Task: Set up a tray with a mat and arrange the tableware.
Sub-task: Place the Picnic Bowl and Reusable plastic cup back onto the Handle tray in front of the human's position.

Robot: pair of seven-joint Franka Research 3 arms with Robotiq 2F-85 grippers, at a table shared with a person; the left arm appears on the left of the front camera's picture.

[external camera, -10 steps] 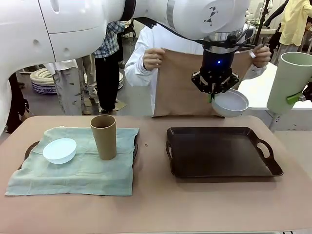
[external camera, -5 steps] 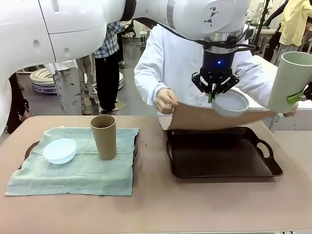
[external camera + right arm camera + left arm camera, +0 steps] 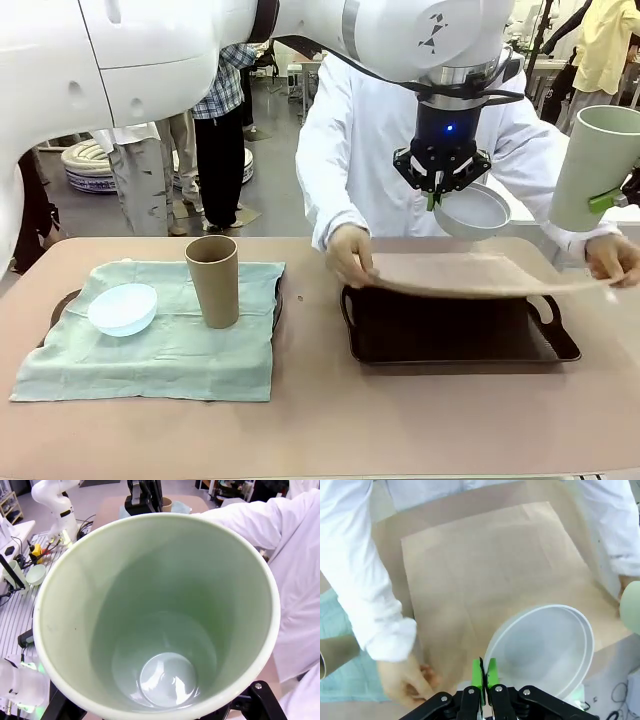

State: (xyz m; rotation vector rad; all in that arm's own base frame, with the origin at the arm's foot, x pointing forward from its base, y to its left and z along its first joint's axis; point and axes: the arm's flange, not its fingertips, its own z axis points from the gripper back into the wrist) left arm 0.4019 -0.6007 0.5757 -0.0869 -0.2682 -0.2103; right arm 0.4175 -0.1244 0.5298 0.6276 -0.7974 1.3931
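Front view: on the pinkish table (image 3: 320, 430), the person's hands (image 3: 350, 255) lower a tan mat (image 3: 470, 272) over the dark tray (image 3: 450, 335); above it the left gripper (image 3: 436, 195) pinches the pale bowl (image 3: 472, 212), the right gripper (image 3: 612, 200) clasps the green tumbler (image 3: 595, 165), and left of it a teal cloth (image 3: 160, 340) bears the blue bowl (image 3: 122, 308) and brown tumbler (image 3: 213, 280).

Person lowering mat (image 3: 470, 273) onto tray (image 3: 450, 340).

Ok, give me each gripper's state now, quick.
Left gripper: shut on the rim of the pale grey-white bowl, held above the tray.
Right gripper: holding the pale green tumbler up in the air.
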